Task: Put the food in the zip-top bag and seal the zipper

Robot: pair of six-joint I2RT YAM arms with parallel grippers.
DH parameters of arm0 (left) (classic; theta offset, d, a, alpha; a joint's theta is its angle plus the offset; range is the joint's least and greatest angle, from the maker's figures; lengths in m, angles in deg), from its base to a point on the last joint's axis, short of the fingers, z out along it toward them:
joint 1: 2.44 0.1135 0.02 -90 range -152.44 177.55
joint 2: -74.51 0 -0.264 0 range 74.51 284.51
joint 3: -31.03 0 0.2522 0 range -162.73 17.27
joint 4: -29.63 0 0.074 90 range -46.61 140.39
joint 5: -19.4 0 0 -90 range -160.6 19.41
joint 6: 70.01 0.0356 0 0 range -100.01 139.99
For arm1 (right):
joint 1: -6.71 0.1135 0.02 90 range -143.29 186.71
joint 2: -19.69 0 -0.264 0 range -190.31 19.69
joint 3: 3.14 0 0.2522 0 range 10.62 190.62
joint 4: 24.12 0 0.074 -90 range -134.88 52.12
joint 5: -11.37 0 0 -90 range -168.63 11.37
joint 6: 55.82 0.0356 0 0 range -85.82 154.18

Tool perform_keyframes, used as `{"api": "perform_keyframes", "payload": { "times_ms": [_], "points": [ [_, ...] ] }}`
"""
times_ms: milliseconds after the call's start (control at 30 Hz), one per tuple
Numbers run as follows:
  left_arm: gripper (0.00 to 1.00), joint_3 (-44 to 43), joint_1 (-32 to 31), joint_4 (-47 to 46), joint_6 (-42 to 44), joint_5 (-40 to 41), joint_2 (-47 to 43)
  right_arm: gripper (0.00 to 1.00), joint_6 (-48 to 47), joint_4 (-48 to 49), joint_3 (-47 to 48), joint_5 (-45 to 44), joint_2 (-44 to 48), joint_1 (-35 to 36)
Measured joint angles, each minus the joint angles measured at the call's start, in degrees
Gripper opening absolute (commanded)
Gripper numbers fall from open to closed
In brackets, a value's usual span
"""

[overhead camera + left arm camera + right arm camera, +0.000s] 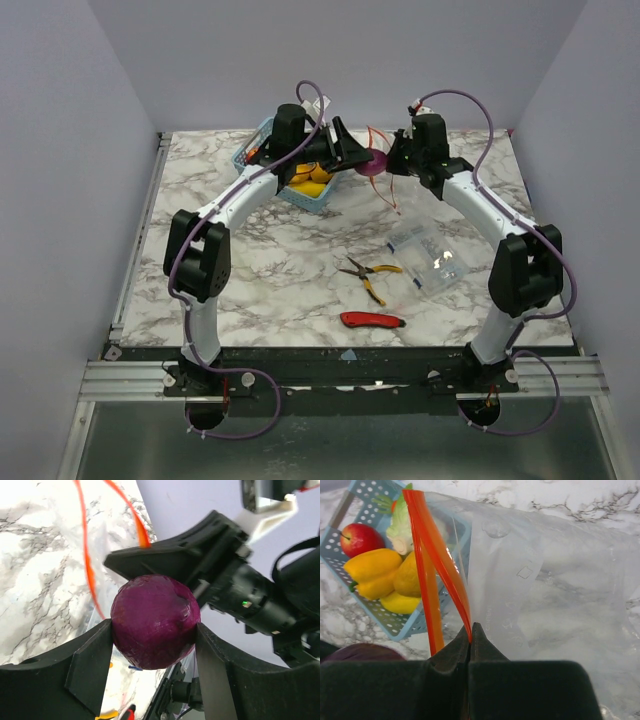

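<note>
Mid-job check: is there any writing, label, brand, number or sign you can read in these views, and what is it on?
No text can be read in any view.
Clear packet, top view: white-blue label, print too small to read.
Zip-top bag, right wrist view: faint embossed marks, not legible.
Red utility knife and pliers: no marking visible.

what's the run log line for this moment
left gripper: holding purple food | right gripper: shut on zip-top bag mouth | zipper: open | other food: in basket
</note>
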Motion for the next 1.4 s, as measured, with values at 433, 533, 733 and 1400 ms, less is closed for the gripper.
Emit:
{"api": "perform_keyframes", "payload": {
  "times_ms": [433, 533, 733, 1400],
  "points": [
    [0.00, 8.1, 0.0, 2.8, 2.4, 3.3, 0.3, 0.01, 4.5, 2.9, -0.7, 6.7, 3.9, 0.1],
    [0.00, 6.9, 0.0, 6.1, 4.1, 5.5, 0.2, 0.01, 5.7, 3.8, -1.0, 8.7, 3.9, 0.1],
    [0.00, 4.0, -0.4, 11.8, 5.4, 10.3, -0.7, 0.01, 7.4, 5.2, -1.4, 12.3, 3.9, 0.1],
    [0.00, 16.5, -4.8, -2.2, 3.6, 22.3, -13.0, 0.01, 32.1, 18.1, -9.2, 26.1, 4.4, -4.7]
  ]
}}
